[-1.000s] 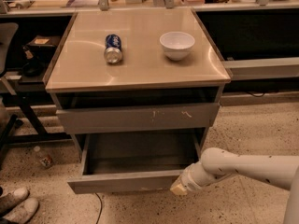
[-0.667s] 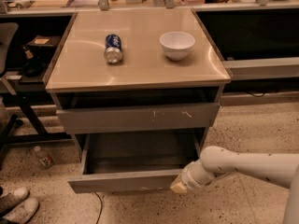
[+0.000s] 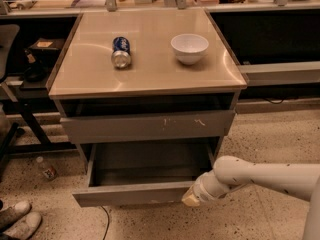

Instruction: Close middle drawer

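The middle drawer [image 3: 131, 193] is pulled well out of the cabinet. It is a wide grey-brown shallow box with a plain flat front, and its inside [image 3: 150, 161] looks empty. My gripper [image 3: 191, 197] is at the right end of the drawer's front, touching or nearly touching it, at the end of my white arm [image 3: 260, 176], which reaches in from the right. Above it, the drawer front with white scratch marks [image 3: 147, 126] stands slightly out from the cabinet.
On the cabinet top [image 3: 150, 71] lie a blue can on its side [image 3: 120, 52] and a white bowl [image 3: 189, 47]. A small bottle [image 3: 46, 168] and shoes [image 3: 17, 219] are on the speckled floor at the left. Dark desks stand on both sides.
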Motion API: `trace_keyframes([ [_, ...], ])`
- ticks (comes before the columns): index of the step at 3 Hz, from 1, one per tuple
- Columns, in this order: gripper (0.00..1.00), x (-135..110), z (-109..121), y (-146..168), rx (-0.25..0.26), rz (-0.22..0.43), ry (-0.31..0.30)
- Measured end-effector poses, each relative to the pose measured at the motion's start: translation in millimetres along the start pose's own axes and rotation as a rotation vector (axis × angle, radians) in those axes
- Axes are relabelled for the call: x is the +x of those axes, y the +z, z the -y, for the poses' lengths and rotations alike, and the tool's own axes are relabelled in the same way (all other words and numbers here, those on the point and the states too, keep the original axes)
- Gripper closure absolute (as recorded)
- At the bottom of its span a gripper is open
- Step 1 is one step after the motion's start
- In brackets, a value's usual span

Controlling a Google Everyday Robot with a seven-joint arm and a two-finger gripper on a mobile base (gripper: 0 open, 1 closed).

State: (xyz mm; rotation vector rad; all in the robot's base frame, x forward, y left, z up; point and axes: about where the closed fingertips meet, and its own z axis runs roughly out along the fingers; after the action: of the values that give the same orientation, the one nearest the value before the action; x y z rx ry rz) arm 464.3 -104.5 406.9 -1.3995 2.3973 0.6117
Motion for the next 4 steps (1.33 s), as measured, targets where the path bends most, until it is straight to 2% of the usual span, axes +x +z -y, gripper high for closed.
trace_keyframes([
  [3,0.11,0.0,-0.1,0.1,0.000,0.000,0.000],
  [4,0.00,0.0,-0.1,0.1,0.000,0.000,0.000],
])
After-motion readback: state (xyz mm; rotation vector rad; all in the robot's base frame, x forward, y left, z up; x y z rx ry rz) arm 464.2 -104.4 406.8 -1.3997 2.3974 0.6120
